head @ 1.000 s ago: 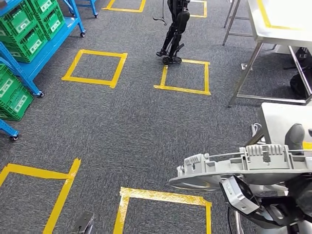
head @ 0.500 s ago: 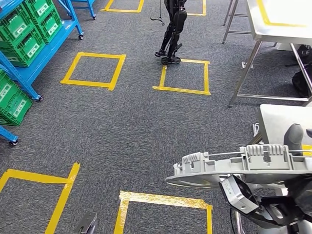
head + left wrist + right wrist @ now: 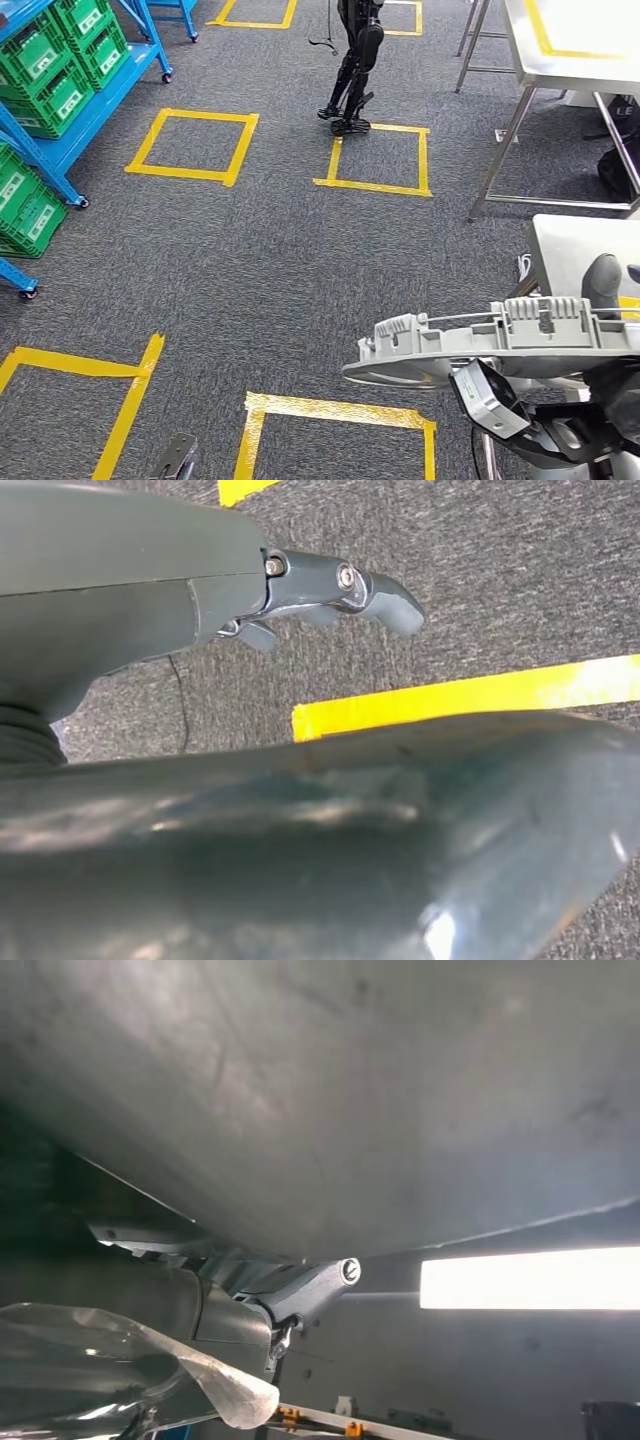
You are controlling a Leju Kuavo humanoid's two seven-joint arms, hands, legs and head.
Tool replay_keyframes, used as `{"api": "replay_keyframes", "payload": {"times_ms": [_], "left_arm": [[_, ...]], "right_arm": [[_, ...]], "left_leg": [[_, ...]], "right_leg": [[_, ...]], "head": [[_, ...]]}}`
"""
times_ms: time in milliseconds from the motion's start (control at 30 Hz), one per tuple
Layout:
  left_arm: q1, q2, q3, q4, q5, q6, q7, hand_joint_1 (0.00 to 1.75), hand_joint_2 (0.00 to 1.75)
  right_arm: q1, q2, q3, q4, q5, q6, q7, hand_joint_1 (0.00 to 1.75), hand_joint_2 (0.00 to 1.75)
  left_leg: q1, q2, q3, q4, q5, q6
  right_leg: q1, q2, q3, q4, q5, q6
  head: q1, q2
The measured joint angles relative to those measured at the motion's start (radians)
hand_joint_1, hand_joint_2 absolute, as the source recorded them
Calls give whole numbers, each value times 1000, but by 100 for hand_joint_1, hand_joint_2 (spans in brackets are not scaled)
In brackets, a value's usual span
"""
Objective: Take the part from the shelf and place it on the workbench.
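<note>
Fingers (image 3: 377, 590) of the left hand (image 3: 249, 590) reach out over carpet (image 3: 287, 270), holding nothing. The right hand (image 3: 604, 285) grips the grey part (image 3: 490, 345), carried level above yellow floor tape (image 3: 340, 408), beside a workbench (image 3: 573, 250).

Right hand (image 3: 604, 285) gripping from below, left hand (image 3: 332, 585) fingers extended.
</note>
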Motion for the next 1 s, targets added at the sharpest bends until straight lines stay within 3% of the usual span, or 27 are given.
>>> {"api": "replay_keyframes", "payload": {"times_ms": [200, 333, 400, 467, 567, 600, 633, 700, 767, 800, 867, 933, 1000], "left_arm": [[0, 0, 15, 0, 40, -8, 34, 0, 0], [-1, 3, 43, 0, 70, -27, 70, 0, 0], [-2, 3, 51, 0, 73, -31, 76, 0, 0], [-3, 3, 55, -1, 71, -31, 77, 0, 0], [-3, 3, 58, -2, 63, -29, 77, 0, 0], [-3, 3, 58, -2, 62, -29, 77, 0, 0], [-3, 3, 59, -2, 62, -29, 77, 0, 0], [-3, 4, 62, -2, 61, -29, 77, 0, 0], [-3, 6, 65, -3, 59, -28, 77, 0, 0], [-3, 8, 66, -3, 58, -27, 77, 0, 0], [-3, 8, 66, -4, 54, -26, 77, 0, 0], [-6, 8, 66, -4, 47, -24, 76, 0, 0], [-8, 8, 66, -4, 40, -22, 75, 0, 0]], "right_arm": [[-1, 0, 4, 0, 0, 0, 22, 175, 175], [-8, 0, 23, 8, 0, 0, 49, 175, 175], [-11, 0, 31, 11, 0, 0, 58, 175, 175], [-14, 0, 38, 14, 0, 0, 65, 175, 175], [-15, 0, 42, 22, -1, 0, 71, 175, 175], [-14, 0, 42, 24, -1, 0, 72, 175, 175], [-14, 0, 43, 27, -1, 0, 72, 175, 175], [-15, 0, 43, 29, -1, 0, 72, 175, 175], [-17, 0, 45, 33, -1, 0, 73, 175, 175], [-18, 0, 45, 35, -1, 0, 74, 175, 175], [-17, 0, 45, 38, 0, 0, 75, 175, 175], [-18, 0, 46, 39, 0, 0, 75, 175, 175], [-20, 0, 46, 39, 0, 0, 73, 175, 175]], "left_leg": [[-2, 0, 0, 3, -1, 1], [-7, 0, -3, 7, -2, 15], [-1, 5, 7, -14, 10, 22], [6, 13, 18, -35, 22, 27], [6, 28, 21, -37, 20, 27], [7, 34, 22, -37, 18, 24], [9, 40, 25, -35, 14, 20], [14, 51, 33, -27, 0, 7], [12, 62, 36, -11, -16, -8], [9, 68, 36, -7, -21, -13], [8, 83, 38, -4, -29, -19], [13, 66, 34, 22, -54, -24], [16, 30, -13, 128, -111, -27]], "right_leg": [[-3, 0, 1, -2, 1, 2], [-7, -1, 2, -8, 7, 12], [-6, 0, -2, -6, 3, 17], [-7, 1, -32, 51, -30, 23], [-15, 0, -126, 233, -98, 36], [-18, -2, -140, 255, -95, 40], [-21, -5, -133, 236, -72, 44], [-26, -31, -73, 114, -9, 54], [-21, -60, -23, 22, 12, 47], [-17, -65, -18, 14, 3, 38], [-14, -48, -19, 17, -1, 15], [-14, -30, -17, 17, -4, 2], [-14, -12, -14, 17, -5, -7]], "head": [[0, 0], [-1, 0], [-1, 0], [1, 0], [2, 0], [2, 0], [2, 0], [2, 0], [6, 0], [5, 0], [2, 0], [0, 0], [-2, 0]]}}
